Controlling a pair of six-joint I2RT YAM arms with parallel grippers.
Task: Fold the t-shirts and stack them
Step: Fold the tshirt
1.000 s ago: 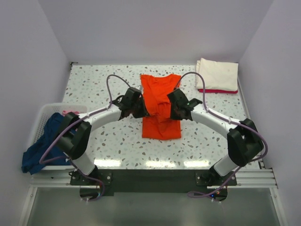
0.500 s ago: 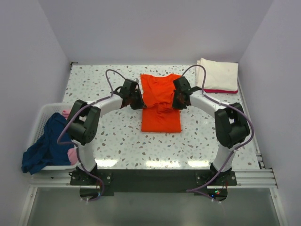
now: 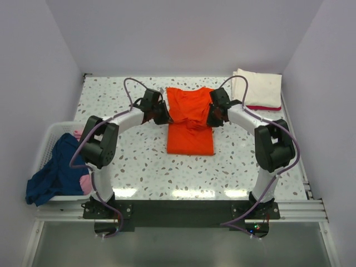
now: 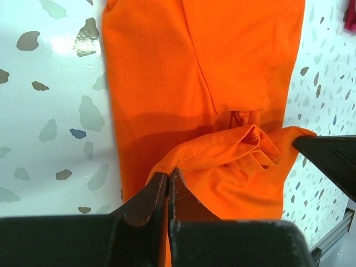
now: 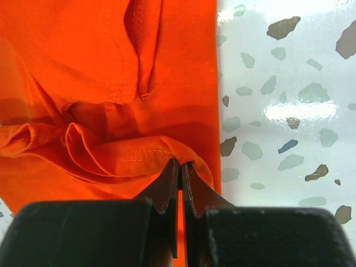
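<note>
The orange shirt point(image 3: 190, 119) lies in the middle of the speckled tabletop point(image 3: 139, 161), its collar end toward the far wall. Its near part is a flat, smooth rectangle. Across its middle the cloth is lifted and bunched into a ridge of folds.

The left hand point(image 3: 162, 114) sits at the shirt's left edge and the right hand point(image 3: 214, 117) at its right edge, facing each other across the garment. In the left wrist view the fingers point(image 4: 150, 194) are pinched together on a stitched hem, and gathered cloth runs from there toward the other side. In the right wrist view the fingers point(image 5: 164, 189) are likewise pressed narrow on a stitched hem, with folds trailing away to the left. Both hands hold the orange shirt by that raised edge, above the flat layer beneath.

At the far right corner a folded cream shirt point(image 3: 257, 88) rests on top of a folded red shirt point(image 3: 257, 107), of which only a thin strip shows. At the left edge a white basket point(image 3: 53, 130) holds a crumpled navy shirt point(image 3: 53, 169) that spills over its near rim, with a bit of pink shirt point(image 3: 84, 182) beside it.
</note>
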